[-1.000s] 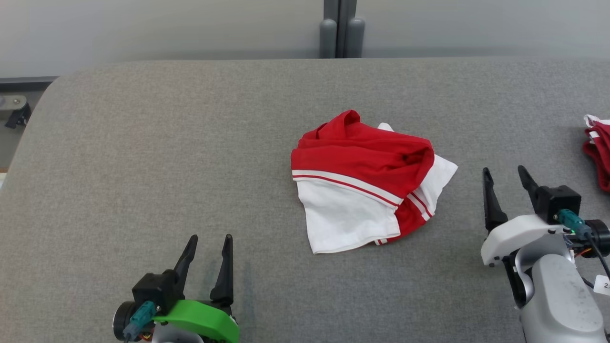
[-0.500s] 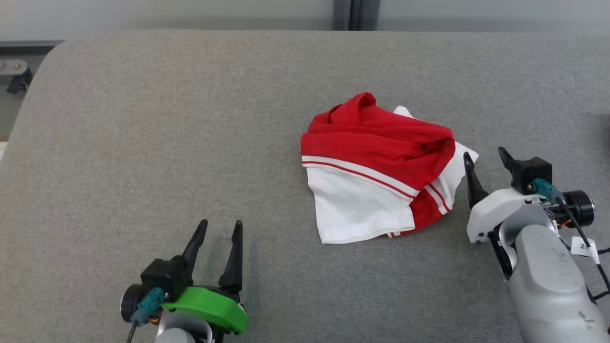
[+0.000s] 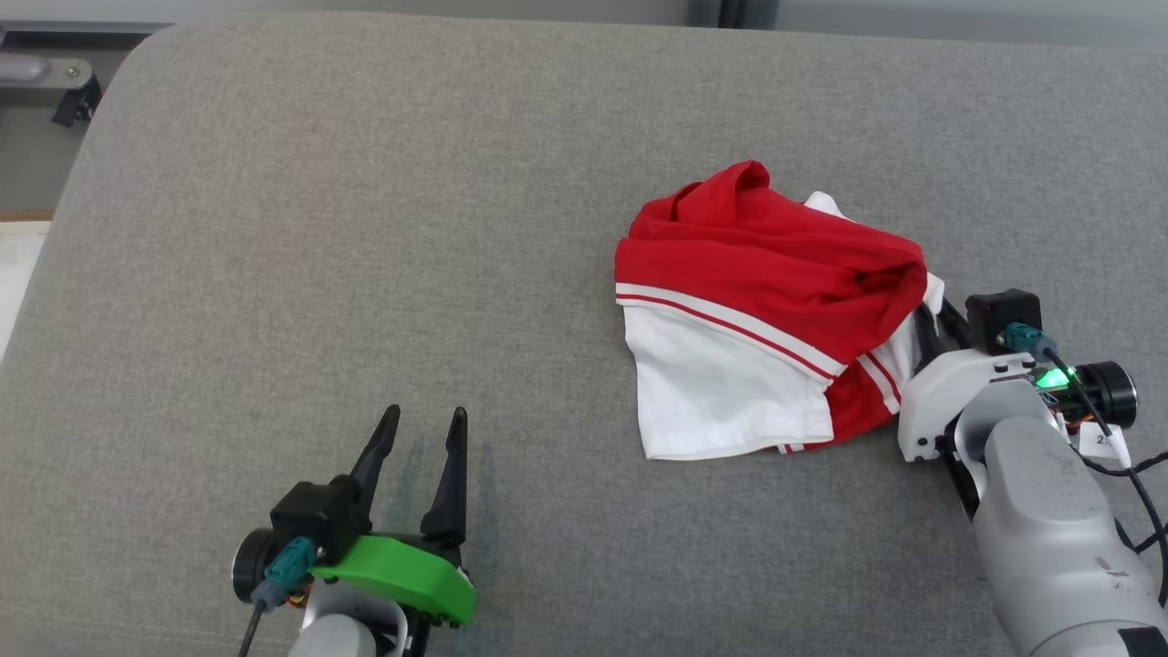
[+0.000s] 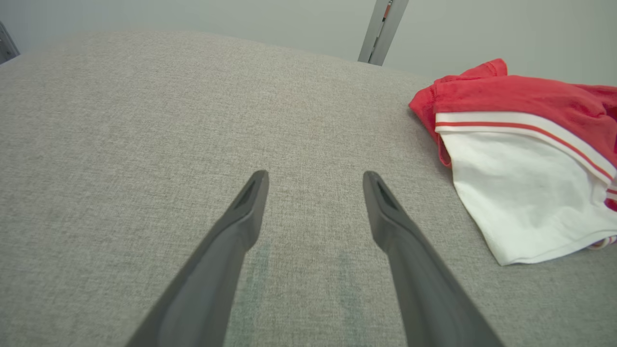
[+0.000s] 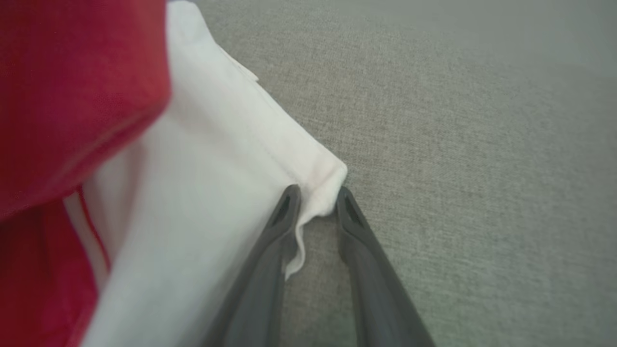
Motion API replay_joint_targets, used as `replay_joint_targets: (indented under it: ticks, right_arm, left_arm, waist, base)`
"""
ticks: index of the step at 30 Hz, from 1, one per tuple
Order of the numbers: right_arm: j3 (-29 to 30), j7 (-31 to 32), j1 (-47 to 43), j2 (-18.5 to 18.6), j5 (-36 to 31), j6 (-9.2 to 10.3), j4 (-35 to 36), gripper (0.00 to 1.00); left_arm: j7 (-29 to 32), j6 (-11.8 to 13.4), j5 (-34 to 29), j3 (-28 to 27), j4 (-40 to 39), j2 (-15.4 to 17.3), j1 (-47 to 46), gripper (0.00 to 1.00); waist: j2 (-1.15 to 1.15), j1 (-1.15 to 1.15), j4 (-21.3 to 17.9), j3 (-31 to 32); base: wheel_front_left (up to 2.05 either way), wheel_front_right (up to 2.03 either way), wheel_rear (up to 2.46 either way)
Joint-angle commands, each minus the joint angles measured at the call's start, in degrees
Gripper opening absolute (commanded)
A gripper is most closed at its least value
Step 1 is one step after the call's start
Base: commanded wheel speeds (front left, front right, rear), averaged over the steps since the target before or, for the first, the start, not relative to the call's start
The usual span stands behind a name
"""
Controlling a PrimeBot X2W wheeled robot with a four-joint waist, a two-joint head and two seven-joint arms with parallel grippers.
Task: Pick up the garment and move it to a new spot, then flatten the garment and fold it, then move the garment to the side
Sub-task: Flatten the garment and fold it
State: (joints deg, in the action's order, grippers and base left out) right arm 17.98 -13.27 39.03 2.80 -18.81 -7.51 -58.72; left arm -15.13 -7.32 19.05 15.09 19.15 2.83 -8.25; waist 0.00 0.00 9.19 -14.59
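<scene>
The garment (image 3: 757, 301) is a crumpled red and white piece with red and white stripes, lying right of the middle of the grey surface. It also lies at the right in the left wrist view (image 4: 520, 164). My right gripper (image 3: 940, 319) is at the garment's right edge. In the right wrist view its fingers are closing on the garment's (image 5: 193, 168) white hemmed corner, which lies between the tips of the right gripper (image 5: 318, 195). My left gripper (image 3: 425, 415) stands open and empty at the lower left, well apart from the cloth, its fingers spread over bare fabric in its own view (image 4: 314, 174).
The grey fabric-covered table (image 3: 319, 228) has a rounded far-left corner, with a metal fixture (image 3: 55, 78) beyond it. A grey post (image 3: 730, 11) stands behind the far edge. Faint greenish marks (image 3: 484, 493) sit beside the left gripper.
The head camera has tilted and shifted. My right gripper moved left to the garment's right corner and is closing its fingers on the white hem. The left gripper stayed open in place.
</scene>
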Motion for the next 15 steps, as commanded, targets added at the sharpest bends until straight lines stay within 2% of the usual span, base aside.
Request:
replay_joint_targets:
  ticks: [1,4,6,11,15]
  right_arm:
    - [0.55,-0.34,-2.28,0.36,0.72,0.05,-1.13,0.00]
    - [-0.34,-1.78,-0.52,0.34,2.87,0.07,1.41,0.00]
    - [-2.07,-1.95,1.29,0.28,6.12,0.06,5.55,0.00]
    - [-9.14,-1.96,1.79,0.59,16.31,0.07,18.67,0.00]
    - [-14.88,-1.97,4.66,1.29,24.69,0.06,24.66,0.00]
  left_arm:
    - [-0.01,-0.26,0.16,-0.27,0.20,0.18,0.39,1.00]
    - [0.00,-0.26,-0.19,-0.57,0.29,0.19,1.23,1.00]
    - [-0.01,-0.26,-0.45,-0.76,0.36,0.19,1.76,1.00]
    - [-0.01,-0.26,-0.62,-1.12,0.44,0.18,3.27,1.00]
    - [0.00,-0.26,-0.55,-1.38,0.48,0.19,4.40,1.00]
  waist:
    - [0.00,0.00,-0.59,1.25]
    - [0.00,0.00,-1.34,2.71]
    - [0.00,0.00,-1.90,3.81]
    - [0.00,0.00,-3.27,6.88]
    - [0.00,0.00,-4.09,8.94]
  base:
    - [0.00,0.00,0.00]
    - [0.00,0.00,0.00]
    - [0.00,0.00,0.00]
    - [0.00,0.00,0.00]
    - [0.00,0.00,0.00]
